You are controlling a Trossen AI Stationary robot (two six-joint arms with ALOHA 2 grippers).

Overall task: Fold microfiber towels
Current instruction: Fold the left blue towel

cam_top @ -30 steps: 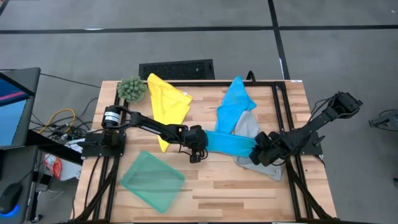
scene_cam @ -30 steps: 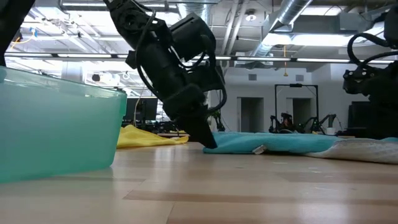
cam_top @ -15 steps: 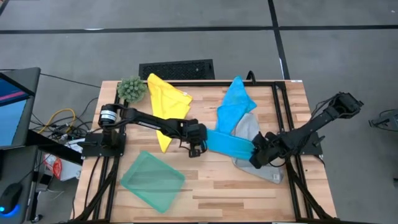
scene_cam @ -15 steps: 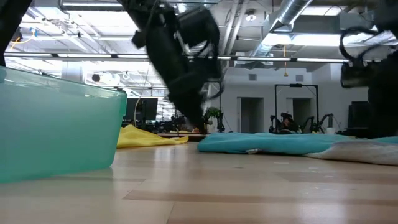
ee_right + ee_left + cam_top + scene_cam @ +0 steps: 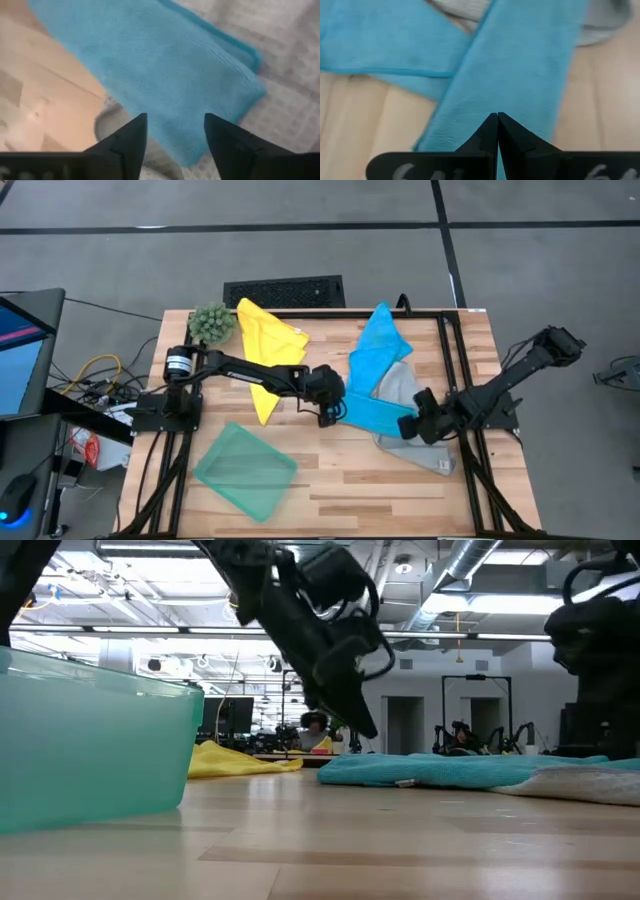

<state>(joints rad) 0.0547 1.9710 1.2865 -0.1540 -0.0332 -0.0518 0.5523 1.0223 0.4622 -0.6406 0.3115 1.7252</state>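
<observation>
Towels, from above, I count four: one yellow towel (image 5: 268, 348), two blue towels (image 5: 380, 338) (image 5: 372, 411) and one grey towel (image 5: 405, 390), spread over the table (image 5: 380, 480). My left gripper (image 5: 330, 416), clenched empty, hangs at the folded blue strip's near end; my right gripper (image 5: 418, 420) sits at its other end. Low view: one blue strip (image 5: 450, 770) lies flat. Right wrist: fingers (image 5: 131, 136) spread, released, above it.
</observation>
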